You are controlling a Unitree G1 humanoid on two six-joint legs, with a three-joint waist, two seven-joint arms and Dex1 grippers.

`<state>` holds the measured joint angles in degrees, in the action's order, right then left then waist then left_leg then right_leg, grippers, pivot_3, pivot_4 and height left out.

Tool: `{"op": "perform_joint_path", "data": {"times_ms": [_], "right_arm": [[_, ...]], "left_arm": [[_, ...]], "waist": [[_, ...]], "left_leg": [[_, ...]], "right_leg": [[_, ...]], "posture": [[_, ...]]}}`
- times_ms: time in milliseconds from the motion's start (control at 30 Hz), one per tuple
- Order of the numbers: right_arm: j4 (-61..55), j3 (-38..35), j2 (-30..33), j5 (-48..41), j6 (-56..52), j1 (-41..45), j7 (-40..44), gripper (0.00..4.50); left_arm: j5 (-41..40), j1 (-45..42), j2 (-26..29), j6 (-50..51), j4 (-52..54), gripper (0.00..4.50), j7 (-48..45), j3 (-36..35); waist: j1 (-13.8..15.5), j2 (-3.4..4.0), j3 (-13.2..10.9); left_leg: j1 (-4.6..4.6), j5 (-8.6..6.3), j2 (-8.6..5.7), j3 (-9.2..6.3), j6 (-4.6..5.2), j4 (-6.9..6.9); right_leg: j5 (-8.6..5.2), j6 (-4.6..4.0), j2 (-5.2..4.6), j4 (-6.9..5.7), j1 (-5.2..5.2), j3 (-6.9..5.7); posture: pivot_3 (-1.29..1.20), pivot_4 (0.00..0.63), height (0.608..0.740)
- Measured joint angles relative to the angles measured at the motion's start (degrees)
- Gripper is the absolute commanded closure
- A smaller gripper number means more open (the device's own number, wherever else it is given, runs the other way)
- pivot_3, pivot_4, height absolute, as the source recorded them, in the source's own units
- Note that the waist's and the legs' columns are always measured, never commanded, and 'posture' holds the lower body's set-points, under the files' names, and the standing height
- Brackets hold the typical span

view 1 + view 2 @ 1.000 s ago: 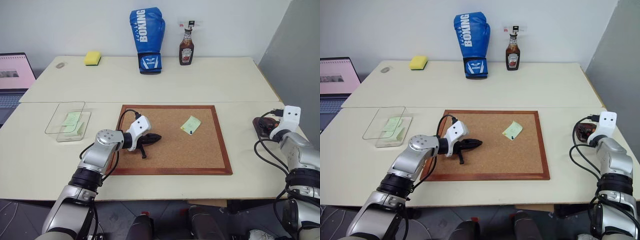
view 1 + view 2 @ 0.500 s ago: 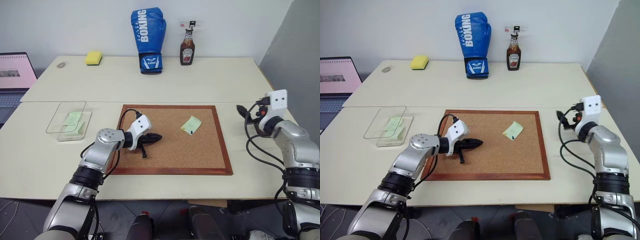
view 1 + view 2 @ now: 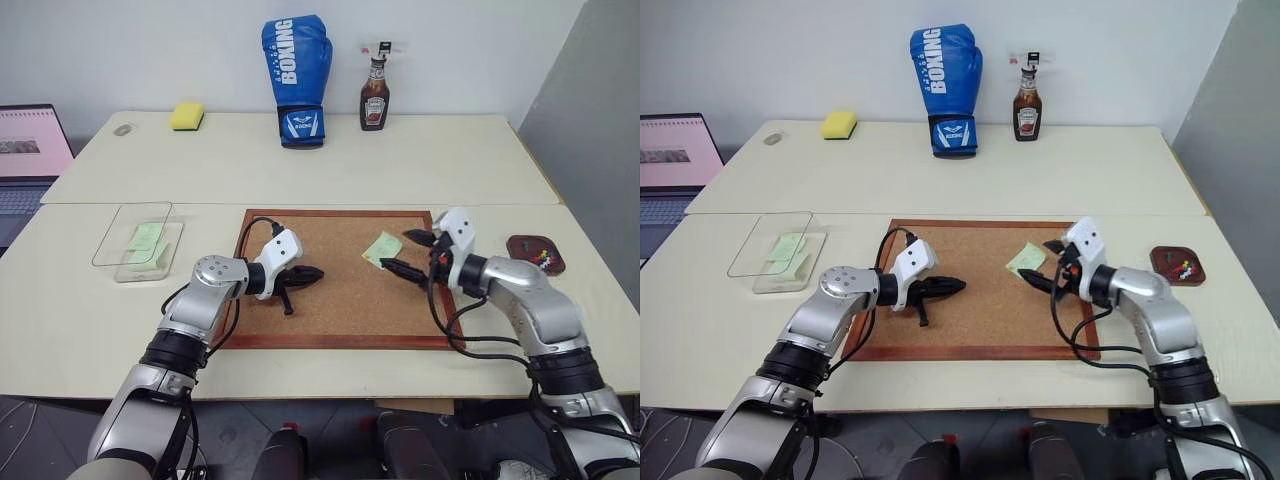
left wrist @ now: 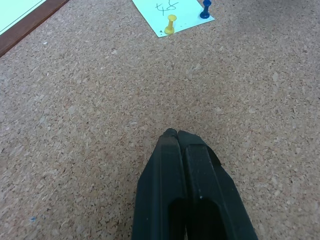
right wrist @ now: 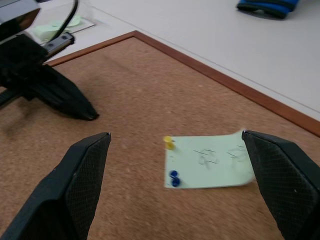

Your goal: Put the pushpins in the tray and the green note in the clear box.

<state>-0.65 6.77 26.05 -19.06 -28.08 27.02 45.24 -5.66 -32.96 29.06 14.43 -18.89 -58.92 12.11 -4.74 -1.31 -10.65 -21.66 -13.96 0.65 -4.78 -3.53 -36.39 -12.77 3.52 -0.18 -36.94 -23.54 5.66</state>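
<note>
Swinging in from the tray [image 3: 535, 253], the right gripper [image 3: 412, 253] now faces the green note [image 3: 381, 248] on the corkboard [image 3: 340, 310], claw wide for a pin. Left gripper [image 3: 300, 278] rests pinched shut, left of the note. BOXING marks the glove [image 3: 945, 88].

Left wrist: yellow pushpin [image 4: 171, 23], blue pushpin [image 4: 205, 10].

Right wrist: scribbled note, unreadable.
</note>
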Motion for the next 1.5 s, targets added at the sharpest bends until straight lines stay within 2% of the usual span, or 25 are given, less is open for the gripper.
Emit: {"op": "perform_joint_path", "data": {"times_ms": [100, 200, 500, 833, 1133, 1167, 1367, 1400, 1500], "right_arm": [[1.35, 1.98, -0.57, 1.75, 1.56, 0.29, 0.54, 0.03], [5.28, 2.99, -1.77, 4.04, 4.35, 0.74, 0.42, 0.55], [11.92, 4.52, -3.01, 7.66, 9.05, 2.27, 0.89, 2.45], [12.45, 4.51, -3.55, 8.87, 10.05, 2.94, 0.83, 4.46], [13.43, 3.13, -4.13, 8.58, 10.06, 3.26, 0.16, 4.50], [13.29, 2.66, -4.33, 8.11, 9.89, 3.45, 0.19, 4.14], [12.78, 1.31, -4.77, 6.73, 9.38, 3.84, 0.00, 2.89], [12.78, 1.33, -4.78, 6.85, 9.38, 3.84, -0.12, 2.75], [12.79, 1.65, -4.75, 7.36, 9.35, 3.85, -0.15, 2.75]], "left_arm": [[0.00, 0.00, 0.00, 0.06, 0.04, 4.50, -0.09, -0.04], [0.01, 0.04, 0.02, 0.06, 0.02, 4.50, -0.01, -0.08], [0.01, 0.02, 0.15, 0.12, 0.07, 4.50, -0.41, -0.19], [0.07, -0.09, 0.14, 0.18, 0.06, 4.50, -0.50, -0.13], [0.37, -0.85, 0.14, 0.15, -0.75, 4.50, -0.93, -0.03], [0.37, -0.85, 0.14, 0.15, -0.75, 4.50, -0.93, -0.03], [0.37, -0.86, 0.14, 0.15, -0.75, 4.50, -1.38, -0.03], [0.37, -0.86, 0.14, 0.15, -0.76, 4.50, -1.45, -0.03], [0.40, -0.87, 0.14, 0.16, -0.77, 4.50, -1.45, -0.05]], "waist": [[0.00, 0.00, 0.00], [0.00, 0.00, 0.00], [-0.03, 0.00, 0.00], [-0.04, 0.00, 0.00], [-0.04, 0.00, 0.00], [-0.03, 0.00, 0.00], [-0.03, 0.00, 0.00], [-0.03, 0.00, 0.00], [-0.03, 0.00, 0.00]], "left_leg": [[-0.02, 0.00, 0.00, 0.00, 0.00, 0.00], [-0.01, 0.00, 0.00, 0.00, 0.00, 0.00], [-0.01, 0.00, 0.00, 0.00, 0.00, 0.00], [-0.02, 0.00, 0.00, 0.00, 0.00, 0.00], [-0.03, 0.00, 0.00, -0.01, 0.00, 0.00], [-0.03, 0.00, 0.00, -0.01, 0.00, 0.00], [-0.03, 0.00, 0.00, -0.01, 0.00, 0.00], [-0.03, 0.00, 0.00, -0.01, 0.00, 0.00], [-0.03, 0.00, 0.00, -0.01, 0.00, 0.00]], "right_leg": [[0.00, 0.00, 0.00, 0.01, -0.02, 0.01], [0.00, 0.00, 0.00, -0.01, -0.03, 0.00], [0.01, 0.01, 0.00, -0.02, -0.04, 0.00], [0.01, 0.01, 0.00, -0.01, -0.04, 0.00], [0.01, 0.01, 0.00, -0.01, -0.04, -0.01], [0.01, 0.01, 0.00, -0.01, -0.04, -0.01], [0.01, 0.01, 0.00, -0.01, -0.04, -0.01], [0.01, 0.01, 0.00, -0.01, -0.04, -0.01], [0.01, 0.01, 0.00, -0.01, -0.04, -0.01]], "posture": [[0.00, 0.150, 0.740], [0.00, 0.150, 0.740], [0.00, 0.150, 0.740], [0.00, 0.150, 0.740], [0.00, 0.150, 0.740], [0.00, 0.150, 0.740], [0.00, 0.150, 0.740], [0.00, 0.150, 0.740], [0.00, 0.150, 0.740]]}}
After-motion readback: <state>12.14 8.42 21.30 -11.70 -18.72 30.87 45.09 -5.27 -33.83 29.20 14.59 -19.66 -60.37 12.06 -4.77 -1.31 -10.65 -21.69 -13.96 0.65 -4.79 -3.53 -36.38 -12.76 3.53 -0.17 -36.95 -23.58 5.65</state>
